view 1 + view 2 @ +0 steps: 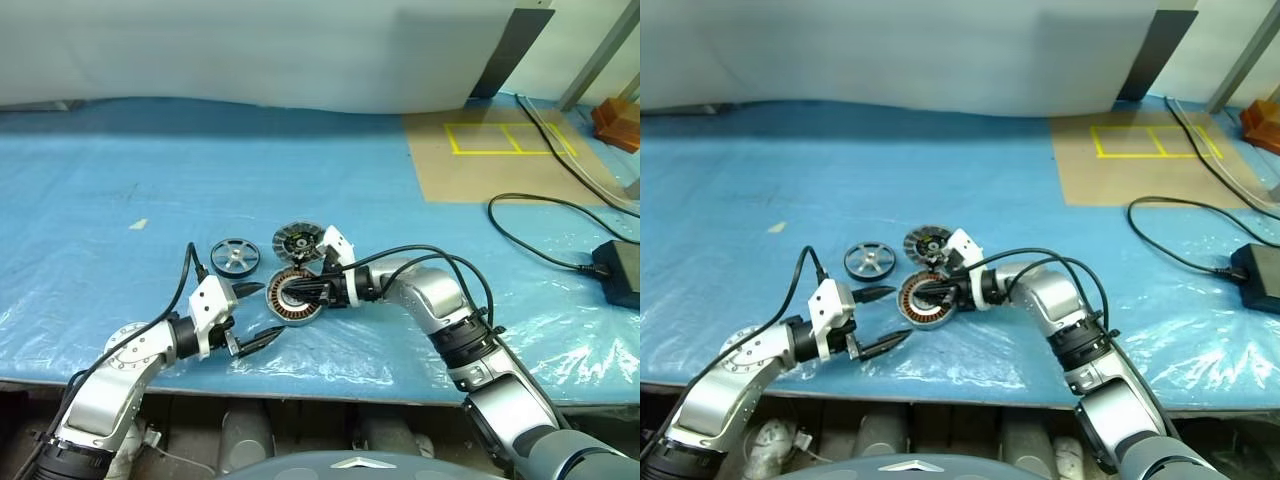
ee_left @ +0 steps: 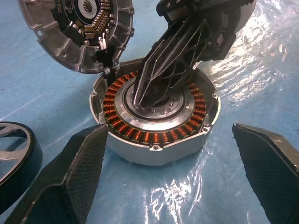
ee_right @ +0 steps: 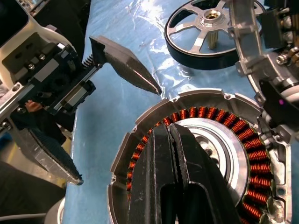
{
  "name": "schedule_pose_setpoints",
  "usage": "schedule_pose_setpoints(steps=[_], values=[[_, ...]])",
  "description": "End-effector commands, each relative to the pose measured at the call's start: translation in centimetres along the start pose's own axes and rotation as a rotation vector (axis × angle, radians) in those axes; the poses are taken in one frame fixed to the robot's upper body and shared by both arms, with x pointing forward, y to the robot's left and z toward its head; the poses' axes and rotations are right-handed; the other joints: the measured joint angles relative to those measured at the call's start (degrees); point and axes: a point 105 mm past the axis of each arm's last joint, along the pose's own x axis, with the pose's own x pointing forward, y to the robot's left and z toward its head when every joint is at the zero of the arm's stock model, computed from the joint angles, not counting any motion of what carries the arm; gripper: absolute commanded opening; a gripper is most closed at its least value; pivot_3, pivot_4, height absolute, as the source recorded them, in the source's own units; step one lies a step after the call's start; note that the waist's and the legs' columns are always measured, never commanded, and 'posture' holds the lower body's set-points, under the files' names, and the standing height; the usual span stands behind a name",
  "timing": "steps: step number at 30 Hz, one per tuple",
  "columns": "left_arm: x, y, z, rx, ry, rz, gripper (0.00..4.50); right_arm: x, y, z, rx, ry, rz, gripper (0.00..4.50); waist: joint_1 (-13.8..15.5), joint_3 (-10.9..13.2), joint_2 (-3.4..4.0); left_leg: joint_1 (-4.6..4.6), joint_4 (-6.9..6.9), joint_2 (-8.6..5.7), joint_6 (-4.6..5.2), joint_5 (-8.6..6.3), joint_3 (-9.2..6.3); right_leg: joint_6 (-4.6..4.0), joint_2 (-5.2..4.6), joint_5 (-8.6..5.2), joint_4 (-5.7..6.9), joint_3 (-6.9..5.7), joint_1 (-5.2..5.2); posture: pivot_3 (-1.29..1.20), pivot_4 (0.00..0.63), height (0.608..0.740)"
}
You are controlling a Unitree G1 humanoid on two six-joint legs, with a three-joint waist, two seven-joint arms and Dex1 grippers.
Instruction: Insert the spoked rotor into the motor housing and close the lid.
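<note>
My right claw (image 1: 290, 293): pressed together, tips on the housing (image 1: 293, 297) centre | my left claw (image 1: 256, 315): wide, empty, beside it | wheel (image 1: 235, 257), lid (image 1: 297, 241) behind.

Right tool (image 1: 290, 294) blocks motor housing (image 1: 296, 312) centre; lid (image 1: 297, 241) raised behind.

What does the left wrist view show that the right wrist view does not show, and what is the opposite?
Left wrist view alone: the ribbed inner face of the lid, propped open at the housing's edge. Right wrist view alone: most of the spoked rotor lying on the blue sheet. Both: the motor housing with copper windings, the shut right gripper pressing its centre, and the open left gripper nearby.
</note>
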Motion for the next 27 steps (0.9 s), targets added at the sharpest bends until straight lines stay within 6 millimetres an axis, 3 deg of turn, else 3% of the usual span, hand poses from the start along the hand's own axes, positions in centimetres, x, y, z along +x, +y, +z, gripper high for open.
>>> schedule_pose_setpoints(steps=[1,7,11,13,21,27], values=[[0.1,-0.2,0.8,0.034,-0.026,-0.011,4.5,-0.1,-0.7,-0.5,-0.008,0.021,-0.055,0.03,0.0,0.0,0.0,0.01,0.0,-0.01,0.0,0.0,0.0,0.0,-0.01,0.0,0.0,0.0,0.0,0.0,0.15,0.74],[0.2,-0.2,0.8,0.033,-0.027,-0.014,4.5,-0.5,0.6,0.9,0.03,-0.065,0.027,0.03,0.0,0.0,0.0,0.01,0.05,-0.01,0.0,0.0,0.0,-0.18,-0.02,-0.11,0.01,0.02,0.02,0.0,0.15,0.74],[0.2,-0.1,0.9,0.035,-0.031,-0.014,4.5,-1.5,2.2,3.9,0.131,-0.209,0.158,0.03,0.1,0.0,0.0,-0.06,0.05,-0.01,0.01,0.0,0.0,0.0,0.0,0.0,-0.01,0.02,-0.02,0.0,0.15,0.74],[0.3,-0.1,1.0,0.035,-0.031,-0.014,4.5,-1.5,2.3,4.2,0.138,-0.213,0.162,0.03,0.1,0.0,0.0,-0.05,0.02,-0.01,0.01,0.0,0.0,0.01,0.0,0.0,-0.01,0.0,-0.02,0.0,0.15,0.74],[0.4,-0.3,1.0,0.031,-0.034,-0.017,4.5,-0.1,0.7,0.4,0.045,-0.008,0.012,0.03,0.1,0.0,0.0,-0.05,-0.03,0.0,0.0,0.0,0.0,0.01,0.0,0.0,-0.02,-0.02,-0.04,0.0,0.15,0.74],[0.3,-0.4,0.9,0.03,-0.032,-0.016,4.5,0.1,-1.6,-0.2,0.075,0.017,-0.117,0.03,-0.1,0.0,0.0,0.03,-0.01,-0.01,0.0,0.0,0.0,0.0,0.0,0.0,0.0,0.01,0.0,0.0,0.15,0.74]])
